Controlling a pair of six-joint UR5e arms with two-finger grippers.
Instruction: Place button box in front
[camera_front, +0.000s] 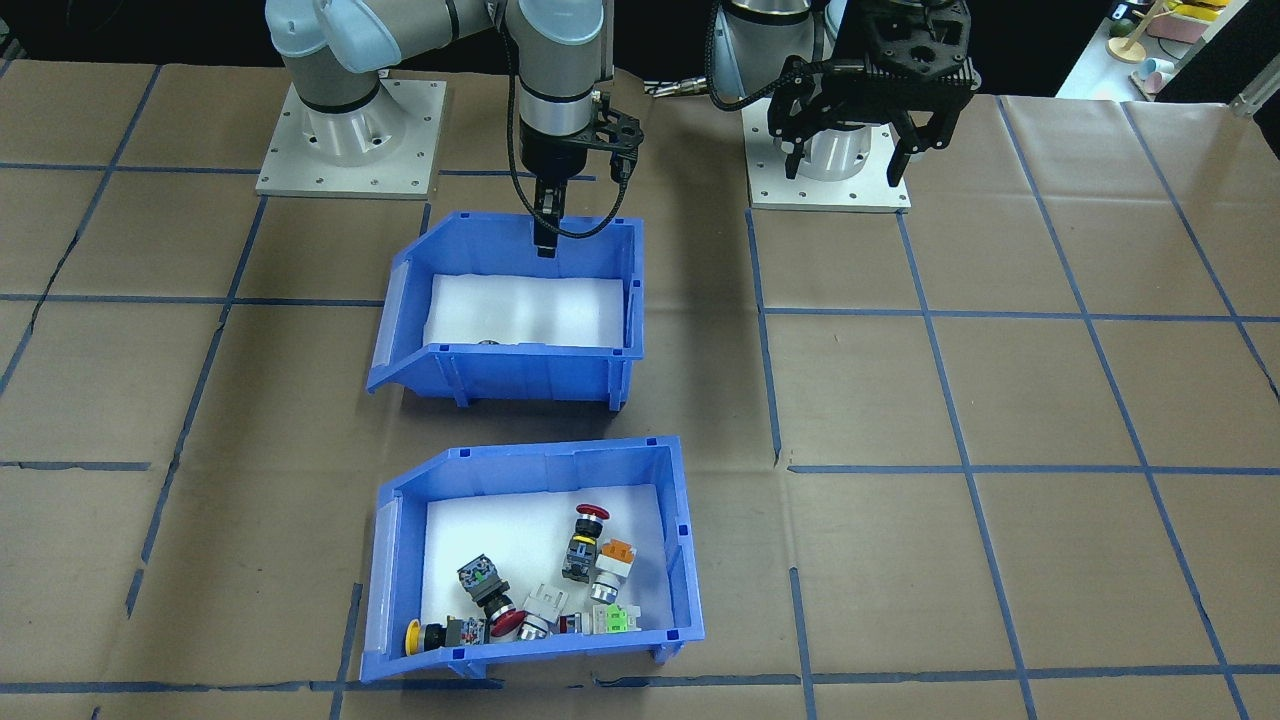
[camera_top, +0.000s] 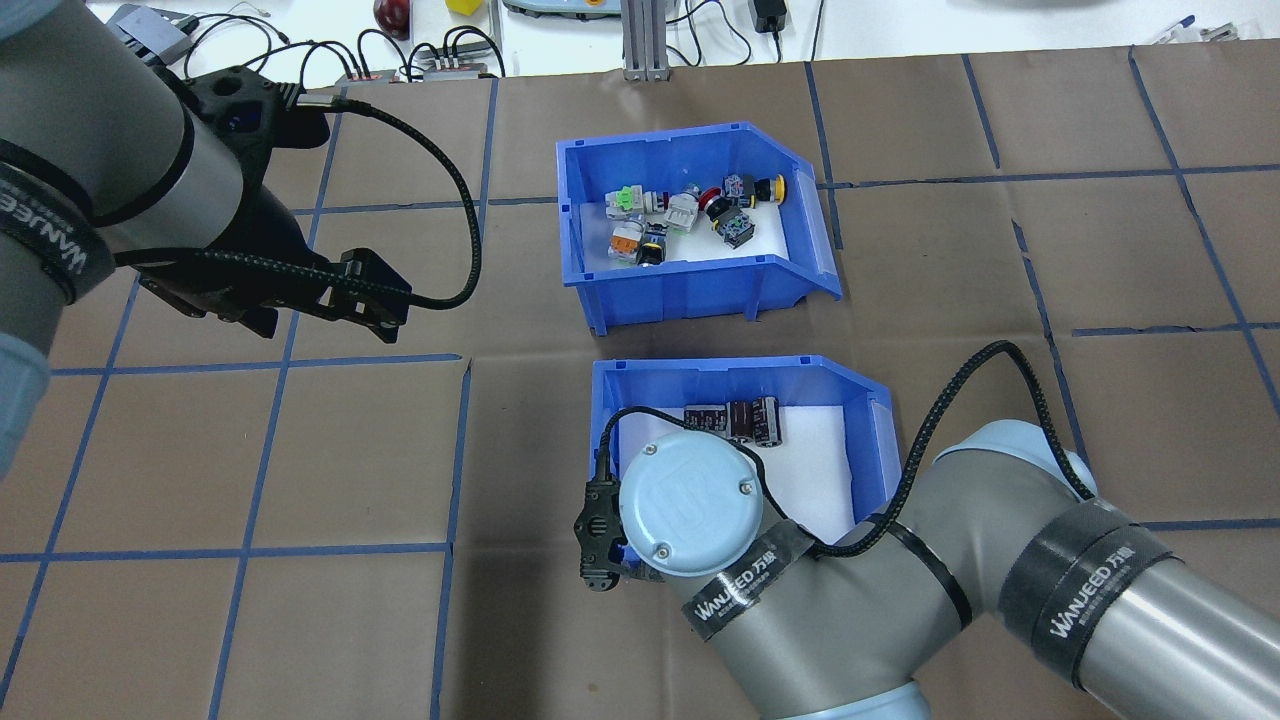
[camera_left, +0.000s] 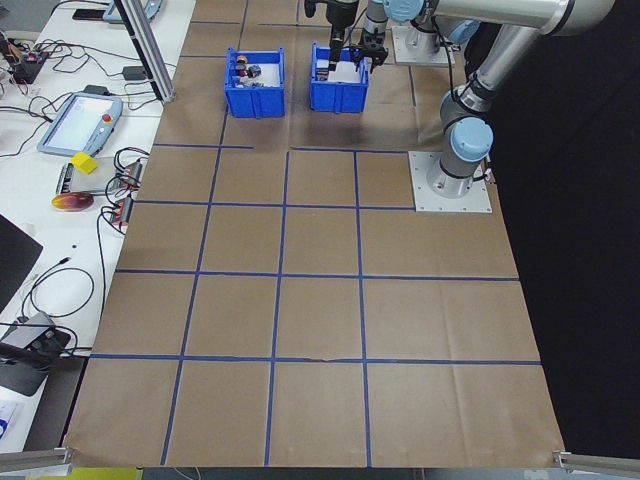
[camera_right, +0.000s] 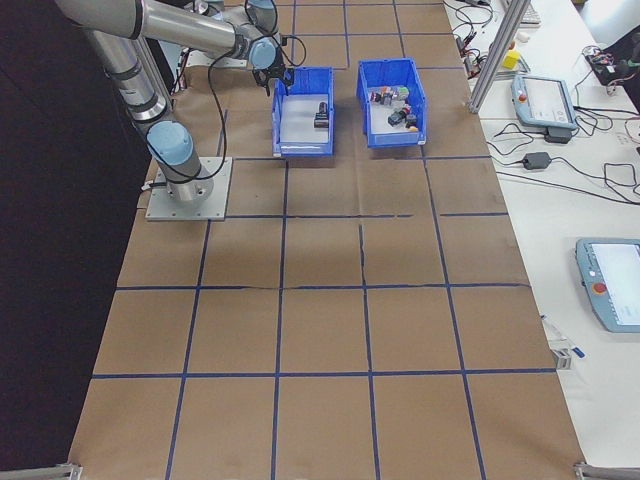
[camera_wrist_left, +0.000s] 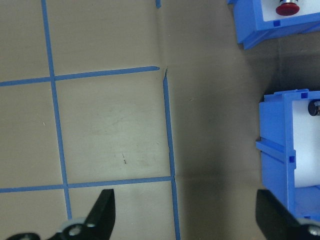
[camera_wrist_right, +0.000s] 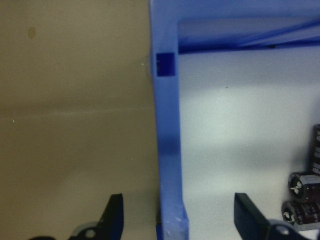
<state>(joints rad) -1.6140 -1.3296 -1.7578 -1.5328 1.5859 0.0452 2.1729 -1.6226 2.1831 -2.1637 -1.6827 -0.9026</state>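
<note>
Astride the capacitor bin's wall (camera_wrist_right: 167, 150), right gripper (camera_wrist_right: 177, 220) jaws wide, untouching.

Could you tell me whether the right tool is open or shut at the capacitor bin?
Open: the right tool straddles the bin wall, one finger on each side.

- You have two blue bins: the button box (camera_front: 530, 560) and a capacitor bin (camera_front: 515, 310).
- You can count three dark capacitors (camera_top: 735, 418) in the overhead view.
- Two grippers show: the left gripper (camera_front: 850, 160) and the right gripper (camera_front: 547, 245).
</note>
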